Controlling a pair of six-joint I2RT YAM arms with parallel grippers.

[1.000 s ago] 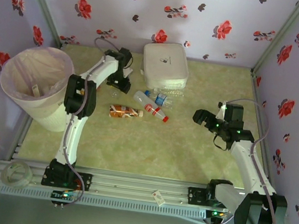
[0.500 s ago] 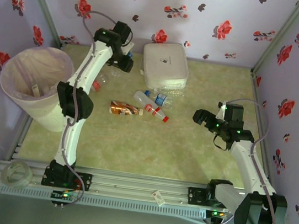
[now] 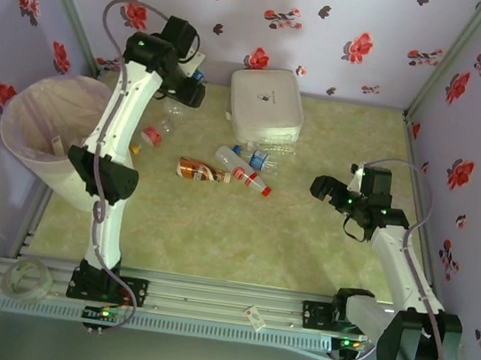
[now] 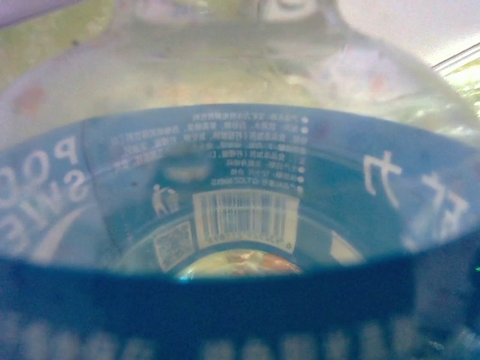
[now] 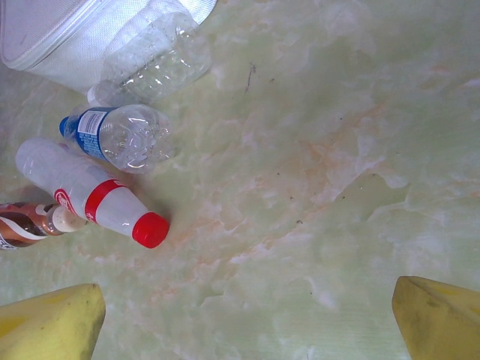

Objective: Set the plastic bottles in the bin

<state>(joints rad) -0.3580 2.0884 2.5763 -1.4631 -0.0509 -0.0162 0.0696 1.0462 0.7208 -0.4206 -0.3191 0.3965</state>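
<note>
Several loose bottles: I see them lying on the green table point(image 3: 303, 243) between the two arms, in front of the white box point(image 3: 266, 103).
Brown-wrapped bottle point(image 3: 198, 172): on its side at the left end of that cluster, one end close to the red-capped bottle.
Red-capped bottle point(image 5: 90, 199): white body with a red band, lying flat.
Blue-label bottle point(image 5: 120, 136): clear, on its side, just beside the red-capped bottle, between it and the crushed bottle.
Crushed bottle point(image 5: 154, 56): clear, lying against the wall of the white box.
Small clear bottle point(image 3: 150, 136): red label, lying beside the left arm, between the bin and the cluster.
Held bottle point(image 4: 240, 187): clear with a blue label and a barcode, pressed close to my left wrist camera; the print is too blurred to read.
Left gripper point(image 3: 188, 90): up near the back wall, left of the white box, clamped on the held bottle; a blue cap shows beside it from above.
Right gripper point(image 5: 244, 300): spread wide with nothing between; its yellow fingertips point(image 5: 52, 322) hang over bare table right of the cluster.
Bin point(image 3: 19, 109): white with a pale liner, at the left wall, well apart from the cluster; the left gripper is beyond its rim, not above it.
</note>
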